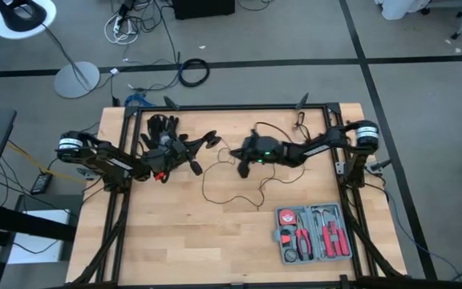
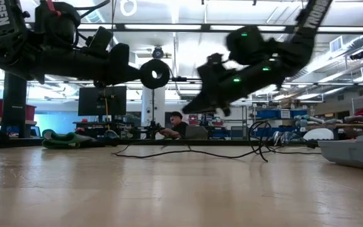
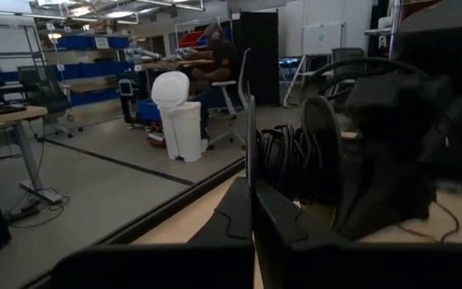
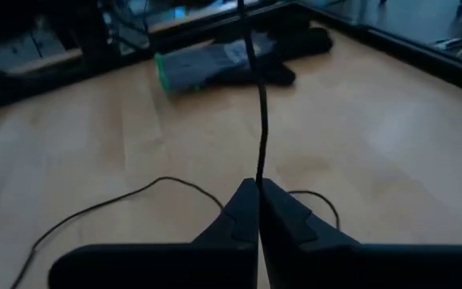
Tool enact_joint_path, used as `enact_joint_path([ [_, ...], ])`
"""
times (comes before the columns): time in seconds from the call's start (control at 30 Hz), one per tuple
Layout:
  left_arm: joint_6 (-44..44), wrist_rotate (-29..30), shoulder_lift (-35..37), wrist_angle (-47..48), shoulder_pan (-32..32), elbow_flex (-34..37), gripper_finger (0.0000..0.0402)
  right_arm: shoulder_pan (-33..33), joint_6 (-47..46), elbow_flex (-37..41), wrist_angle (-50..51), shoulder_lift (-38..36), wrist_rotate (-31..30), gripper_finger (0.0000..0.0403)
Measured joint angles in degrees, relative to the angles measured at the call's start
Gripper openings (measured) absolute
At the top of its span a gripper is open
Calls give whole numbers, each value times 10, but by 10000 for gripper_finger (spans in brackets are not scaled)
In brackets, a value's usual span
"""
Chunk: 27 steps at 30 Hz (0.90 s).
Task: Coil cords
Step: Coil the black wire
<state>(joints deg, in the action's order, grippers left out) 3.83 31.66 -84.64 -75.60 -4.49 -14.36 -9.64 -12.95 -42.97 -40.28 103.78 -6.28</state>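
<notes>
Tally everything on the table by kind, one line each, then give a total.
Cords: 1, thin black wire, part wound on the disc held by the shut left gripper; the shut right gripper pinches a strand
Gloves: 1, dark glove
Tool cases: 1, open grey case with red-handled tools
Total: 3

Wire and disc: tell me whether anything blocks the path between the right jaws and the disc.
Nothing visible does. The right gripper is shut on the wire, which runs free to the disc held by the left gripper.
</notes>
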Motion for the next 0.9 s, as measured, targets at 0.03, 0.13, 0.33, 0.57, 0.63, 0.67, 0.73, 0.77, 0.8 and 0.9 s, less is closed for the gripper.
enact_joint_path([
  [0.03,0,0,0,7,0,-7,0,2,8,-17,19,9,0,2],
  [0.13,0,-10,-2,30,0,-27,0,8,33,-78,54,50,13,1],
  [0.33,-1,-10,-3,73,0,-51,0,10,52,-167,107,98,33,1],
  [0.57,-28,-9,-2,95,0,-55,0,13,87,-193,180,72,27,0],
  [0.63,-28,-9,-2,93,0,-54,0,13,87,-193,229,54,8,0],
  [0.67,-29,-9,-2,94,0,-54,0,13,87,-193,248,46,-3,0],
  [0.73,-30,-9,-2,100,0,-53,0,13,86,-186,280,27,-30,0],
  [0.77,-30,-9,-2,99,0,-53,0,14,86,-178,285,18,-43,0],
  [0.8,-30,-9,-2,97,0,-53,0,14,86,-167,286,7,-51,0],
  [0.9,-33,-8,-2,97,0,-50,0,14,85,-133,279,-30,-65,0],
])
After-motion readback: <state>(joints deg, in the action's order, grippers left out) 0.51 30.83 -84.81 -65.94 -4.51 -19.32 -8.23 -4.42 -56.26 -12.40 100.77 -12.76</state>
